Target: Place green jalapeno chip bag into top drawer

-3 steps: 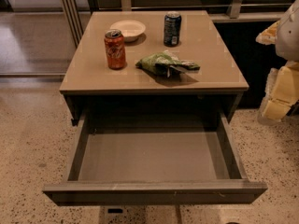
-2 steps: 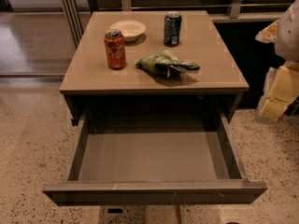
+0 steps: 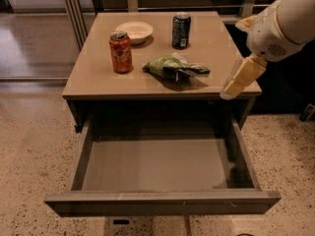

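The green jalapeno chip bag [image 3: 173, 68] lies crumpled on the tan table top, right of centre and near the front edge. The top drawer [image 3: 162, 202] is pulled fully out below the table, and its grey floor is bare. My gripper [image 3: 239, 80] hangs from the white arm at the right. It is over the table's front right corner, to the right of the bag and apart from it, and holds nothing.
An orange-red soda can [image 3: 121, 52] stands left of the bag. A dark can [image 3: 181, 30] and a white bowl [image 3: 134, 31] stand at the back. The table [image 3: 98, 80] sits on a speckled floor. Dark furniture stands to the right.
My arm and gripper have moved left from the right edge of the view to the table's front right corner. The bag, cans, bowl and drawer have not moved.
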